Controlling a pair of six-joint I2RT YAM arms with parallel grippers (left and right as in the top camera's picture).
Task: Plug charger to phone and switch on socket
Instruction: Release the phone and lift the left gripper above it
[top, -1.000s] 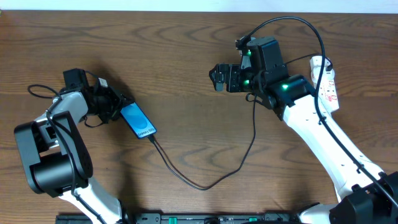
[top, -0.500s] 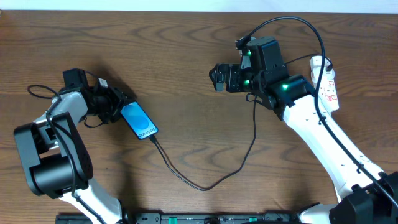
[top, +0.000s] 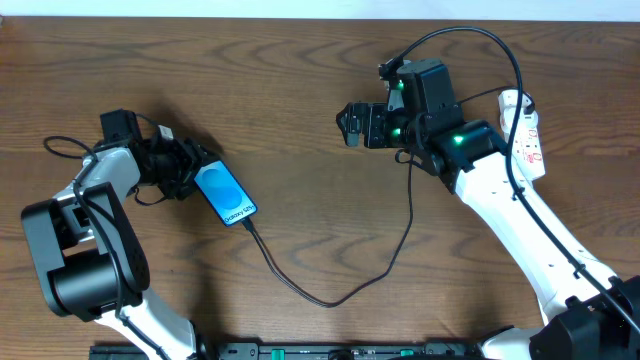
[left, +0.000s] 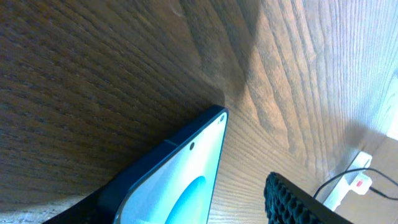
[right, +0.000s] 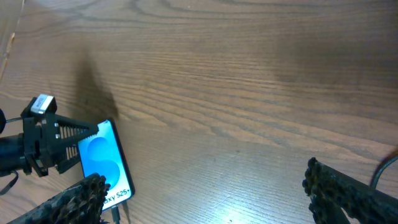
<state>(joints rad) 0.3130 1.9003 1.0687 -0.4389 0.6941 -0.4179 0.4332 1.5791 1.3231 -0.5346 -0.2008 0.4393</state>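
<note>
Phone (left: 168, 183) cut off below (socket (top: 532, 135) partly hidden).

Overhead looks straight down; both wrist views share the phone (top: 224, 193).

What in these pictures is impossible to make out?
- Overhead: where the charger ends by the socket; the right arm covers it.
- Overhead: the socket's switches, too small to read.
- Left wrist: most of the phone, cut off by the bottom edge.
</note>
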